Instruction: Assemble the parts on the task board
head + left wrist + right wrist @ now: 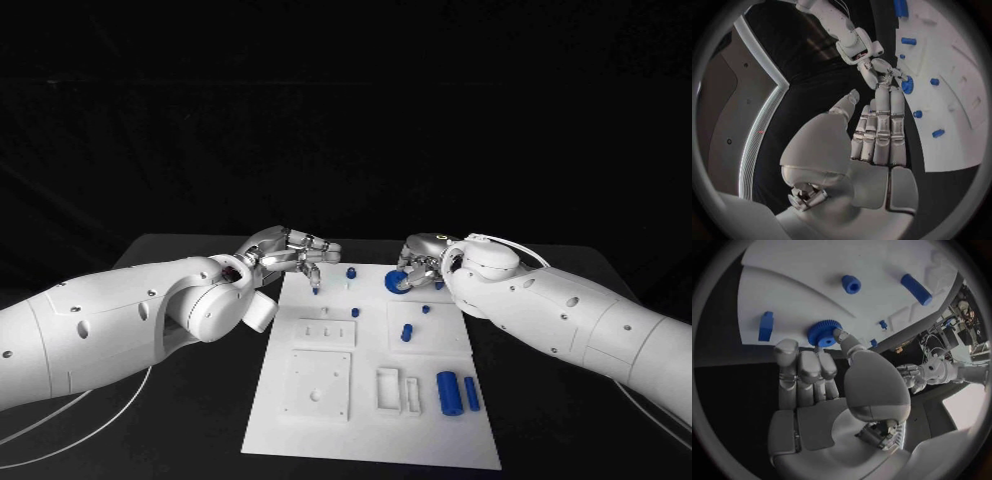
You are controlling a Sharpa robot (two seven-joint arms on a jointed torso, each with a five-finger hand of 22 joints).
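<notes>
The task board [375, 400], a long white plate carrying small blue parts, lies on the black table [173, 250] between the robot's two white arms. At the board's far left corner, the left hand [293, 255] hovers with its fingers [882, 125] held straight and close together and the thumb set apart; nothing lies in its palm, and its fingertips are well above the small blue pin [315, 283] beneath them, not pinching it. Just beyond that pin, toward the other hand, a short blue peg [351, 272] stands on the board, and a smaller blue piece [353, 311] sits nearer the robot. At the far right corner, the right hand [421, 265] holds a toothed blue gear [823, 333], the thumb touching the gear's rim and the other fingers [807, 370] side by side against it at the board's edge. Nearer the robot from this hand a blue bolt [407, 333] lies on a raised white panel, and farther toward the robot two blue cylinders [459, 391] lie side by side beside a white rectangular frame [400, 391].
</notes>
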